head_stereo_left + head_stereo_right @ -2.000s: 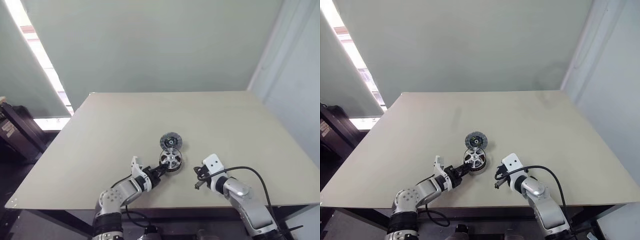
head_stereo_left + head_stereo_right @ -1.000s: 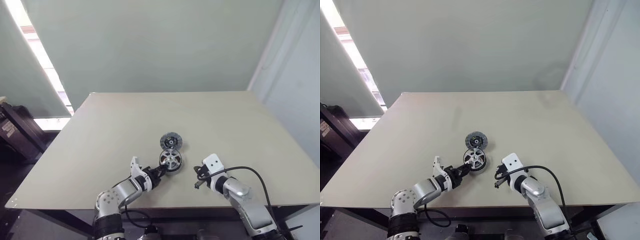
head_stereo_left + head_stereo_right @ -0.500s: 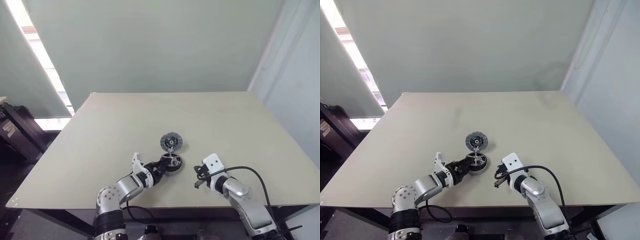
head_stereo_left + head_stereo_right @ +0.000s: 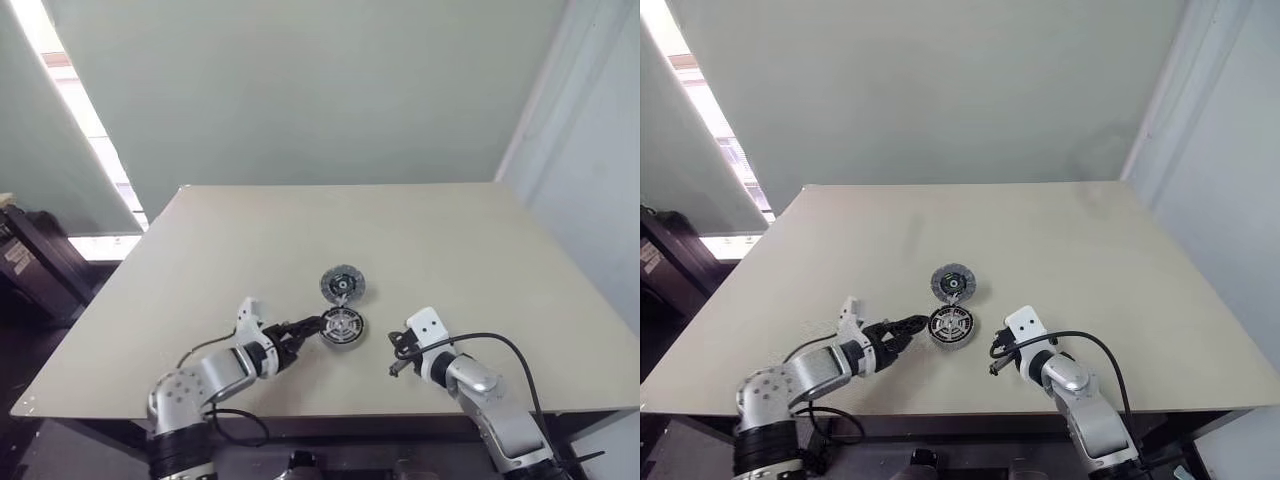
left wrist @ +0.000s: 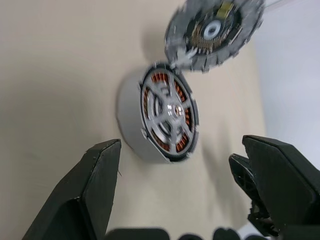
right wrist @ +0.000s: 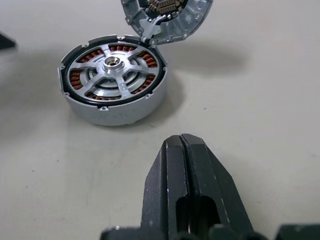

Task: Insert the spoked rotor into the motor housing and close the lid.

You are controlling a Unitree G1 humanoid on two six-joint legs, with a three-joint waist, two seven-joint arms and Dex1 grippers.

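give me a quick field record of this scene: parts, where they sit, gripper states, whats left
surface: beige table
motor housing: grey round can flat on the table, copper windings showing between the spokes
spoked rotor: seated inside the housing, spokes and hub facing up
lid: hinged open, on the housing's far side, not yet closed
left gripper: open, beside the housing, holding nothing
right gripper: shut, empty, pointing at the housing from its other side
left to do: close the lid

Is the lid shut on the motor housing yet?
No, open: the lid stands tipped up behind the motor housing, whose spokes and copper windings lie uncovered.
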